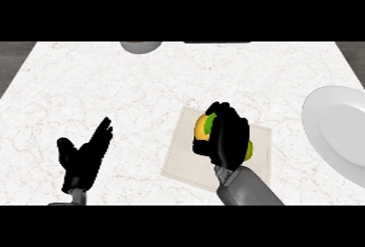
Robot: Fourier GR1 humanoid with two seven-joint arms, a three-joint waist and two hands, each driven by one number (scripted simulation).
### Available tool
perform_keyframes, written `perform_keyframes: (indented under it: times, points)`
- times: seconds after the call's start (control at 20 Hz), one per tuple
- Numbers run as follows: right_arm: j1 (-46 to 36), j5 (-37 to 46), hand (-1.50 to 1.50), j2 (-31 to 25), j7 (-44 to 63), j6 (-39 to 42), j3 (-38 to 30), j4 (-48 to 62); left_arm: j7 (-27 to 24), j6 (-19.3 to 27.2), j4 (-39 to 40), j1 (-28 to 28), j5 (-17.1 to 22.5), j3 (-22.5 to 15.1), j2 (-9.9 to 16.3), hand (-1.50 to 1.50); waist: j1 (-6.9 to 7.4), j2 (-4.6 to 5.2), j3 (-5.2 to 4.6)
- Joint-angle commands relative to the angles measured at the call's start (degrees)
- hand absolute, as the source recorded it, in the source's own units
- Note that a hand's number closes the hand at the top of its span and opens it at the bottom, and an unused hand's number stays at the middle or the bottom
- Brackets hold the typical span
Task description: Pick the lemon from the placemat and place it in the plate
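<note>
Left hand: my left hand (84, 157) rests at the near left of the desk (107, 82), fingers straight and up, holding nothing; it stays out of the way because this job needs only one arm.
Placemat: the pale placemat (184, 164) lies flat near the middle of the desk, a little to the right, and my right arm comes in over its near edge.
Right hand: my right hand (227, 137) is over the placemat with fingers curled down around the lemon, closed on it from above so I can carry it.
Lemon: the lemon (203, 128) shows as a yellow and green patch at the left side of my fingers, over the placemat; I cannot tell whether it has left the mat.
Plate: the white plate (335, 125) waits at the right edge, apart from the placemat, so I judge the carry goes rightward.
Far edge: a grey bowl (140, 46) sits far away, no part of this.
</note>
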Motion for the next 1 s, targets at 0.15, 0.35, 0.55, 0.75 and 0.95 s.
perform_keyframes:
  times: [0.15,0.35,0.55,0.75,0.95]
  points:
    - [3.2,12.3,1.5,0.7,9.6,-7.1,-3.8,-10.1,2.4,-0.9,-0.8,1.5,0.9,0.5,1.0,0.0,-0.39,0.06,-0.18]
    - [8.0,14.6,1.5,0.6,8.7,-11.2,-8.8,-16.1,1.6,-1.5,0.1,1.4,1.0,1.1,1.5,0.0,-0.95,0.12,-0.16]
    - [13.3,11.7,1.5,-0.9,4.9,-14.5,-14.1,-23.4,4.2,2.4,-0.4,-1.3,-1.0,0.0,-1.0,0.0,-1.32,0.21,-0.08]
    - [16.6,5.9,1.5,-2.6,-1.3,-23.2,-20.5,-23.8,2.4,-0.3,-0.1,0.1,0.2,0.5,0.1,0.0,-0.24,0.48,-0.11]
    - [18.3,-0.5,1.5,-8.6,-6.9,-25.9,-28.6,-18.7,3.3,-1.9,-1.3,0.8,1.3,1.7,1.5,0.0,0.48,0.52,-0.14]
